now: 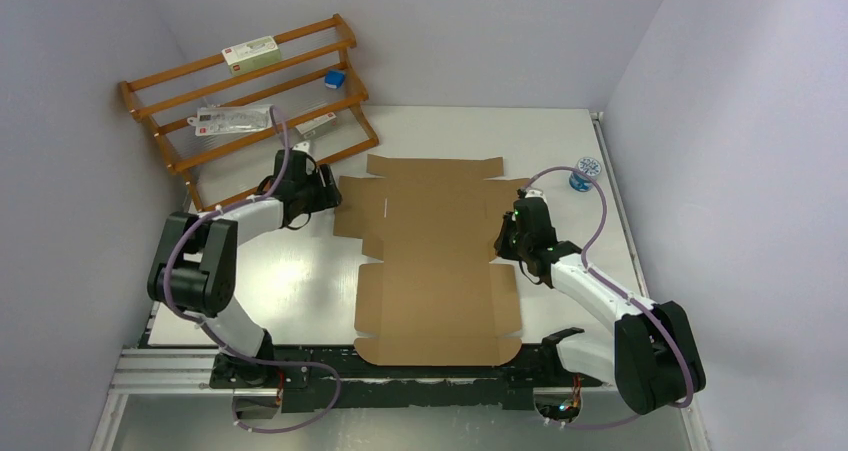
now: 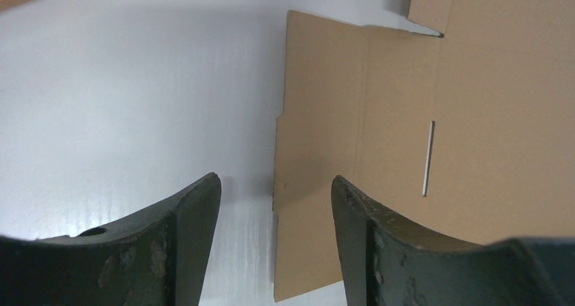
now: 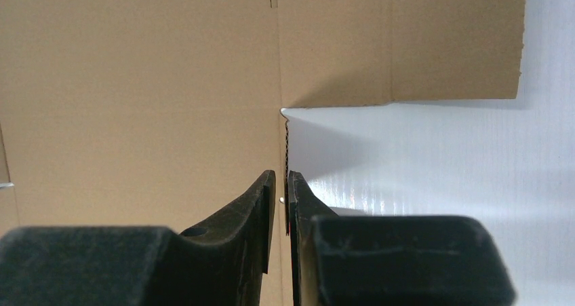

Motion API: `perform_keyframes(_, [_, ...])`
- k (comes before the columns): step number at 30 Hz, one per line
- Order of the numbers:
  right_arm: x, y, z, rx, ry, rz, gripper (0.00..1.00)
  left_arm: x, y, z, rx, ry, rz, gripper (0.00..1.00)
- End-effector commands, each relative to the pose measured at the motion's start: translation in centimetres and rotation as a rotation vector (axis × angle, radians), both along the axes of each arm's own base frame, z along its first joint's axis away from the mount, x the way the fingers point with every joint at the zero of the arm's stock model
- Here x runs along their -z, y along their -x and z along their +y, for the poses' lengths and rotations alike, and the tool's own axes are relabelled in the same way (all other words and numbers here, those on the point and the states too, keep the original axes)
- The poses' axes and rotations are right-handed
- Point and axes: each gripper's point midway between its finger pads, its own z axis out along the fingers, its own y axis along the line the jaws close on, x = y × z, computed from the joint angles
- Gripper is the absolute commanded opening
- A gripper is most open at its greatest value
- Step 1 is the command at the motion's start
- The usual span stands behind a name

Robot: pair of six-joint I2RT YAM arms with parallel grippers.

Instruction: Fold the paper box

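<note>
The paper box point(image 1: 435, 261) is a flat brown die-cut cardboard sheet lying in the middle of the white table, its flaps spread out. My left gripper point(image 1: 330, 193) is at the sheet's left side, near the far left flap. In the left wrist view the left gripper point(image 2: 276, 180) is open and holds nothing. One of its fingers is over bare table, the other over the cardboard point(image 2: 400, 116). My right gripper point(image 1: 505, 241) is at the sheet's right edge. In the right wrist view that gripper point(image 3: 281, 176) is slightly open around the thin edge of the cardboard point(image 3: 135, 82).
A wooden rack point(image 1: 250, 91) leans at the back left, holding packets and a small blue cube point(image 1: 334, 79). A small blue and white round object point(image 1: 583, 174) sits at the back right. A metal rail point(image 1: 160, 366) runs along the near edge.
</note>
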Motion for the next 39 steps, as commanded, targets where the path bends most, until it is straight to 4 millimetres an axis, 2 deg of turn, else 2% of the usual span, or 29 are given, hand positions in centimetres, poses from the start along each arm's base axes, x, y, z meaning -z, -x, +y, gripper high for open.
perform_keyframes(1, [-1.1, -0.9, 0.7, -0.016, -0.014, -0.035, 0.18, -0.7, -1.2, -2.3, 0.130, 0.088, -0.036, 0.64])
perform_keyframes(5, [-0.9, -0.9, 0.8, -0.024, -0.017, -0.028, 0.18, 0.4, -1.3, -2.9, 0.169, 0.126, 0.002, 0.61])
perform_keyframes(10, [-1.0, -1.0, 1.0, -0.023, -0.028, -0.041, 0.18, 0.8, -1.4, -3.5, 0.196, 0.149, 0.025, 0.50])
perform_keyframes(13, [-1.0, -1.1, 1.0, -0.030, -0.026, -0.041, 0.18, -0.2, -1.3, -3.8, 0.214, 0.171, 0.004, 0.42])
perform_keyframes(18, [-0.7, -1.1, 1.2, -0.039, -0.025, -0.030, 0.18, -3.4, -1.0, -4.8, 0.253, 0.229, -0.069, 0.29])
perform_keyframes(20, [-0.7, -1.2, 1.3, -0.041, -0.034, -0.034, 0.18, -4.1, -0.8, -5.1, 0.264, 0.243, -0.085, 0.24])
perform_keyframes(24, [-0.6, -1.3, 1.5, -0.043, -0.037, -0.033, 0.18, -4.3, -0.6, -5.7, 0.273, 0.202, -0.089, 0.18])
perform_keyframes(28, [-1.0, -2.0, 1.4, -0.044, -0.018, -0.038, 0.18, -4.2, -0.4, -5.5, 0.251, 0.107, -0.086, 0.14])
perform_keyframes(32, [-2.5, -3.2, 1.0, -0.035, 0.020, -0.080, 0.25, -4.6, -0.6, -4.5, 0.204, -0.004, -0.104, 0.11])
perform_keyframes(36, [-4.0, -4.7, 0.7, -0.021, 0.055, -0.104, 0.35, -5.4, -0.4, -5.1, 0.214, -0.029, -0.137, 0.10])
perform_keyframes(39, [-5.1, -6.6, -0.9, 0.046, 0.077, -0.136, 0.45, -5.6, -0.3, -5.4, 0.228, -0.032, -0.142, 0.09])
